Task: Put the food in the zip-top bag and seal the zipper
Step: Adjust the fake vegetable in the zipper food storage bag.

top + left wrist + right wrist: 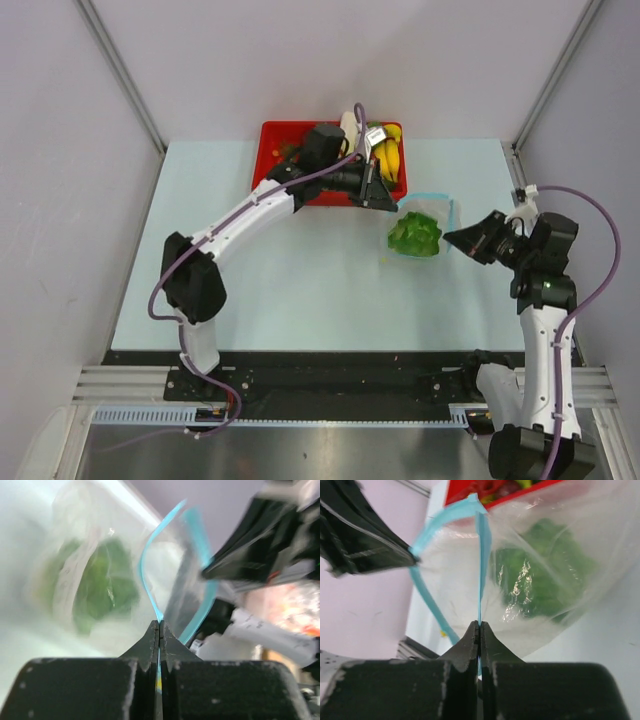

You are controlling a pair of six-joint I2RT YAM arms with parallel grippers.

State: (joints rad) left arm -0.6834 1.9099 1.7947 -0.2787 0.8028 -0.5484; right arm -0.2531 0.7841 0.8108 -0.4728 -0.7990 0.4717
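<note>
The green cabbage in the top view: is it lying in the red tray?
No, the cabbage lies inside the zip-top bag, outside the red tray.

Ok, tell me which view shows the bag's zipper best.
Right wrist: the zipper is sharp, its open loop running up from the right claw pinching it. In left wrist the zipper is blurred; top external shows only a thin blue line.

Pale blue table (300,290), red tray (272,140), zip-top bag (426,214) beside it
</note>
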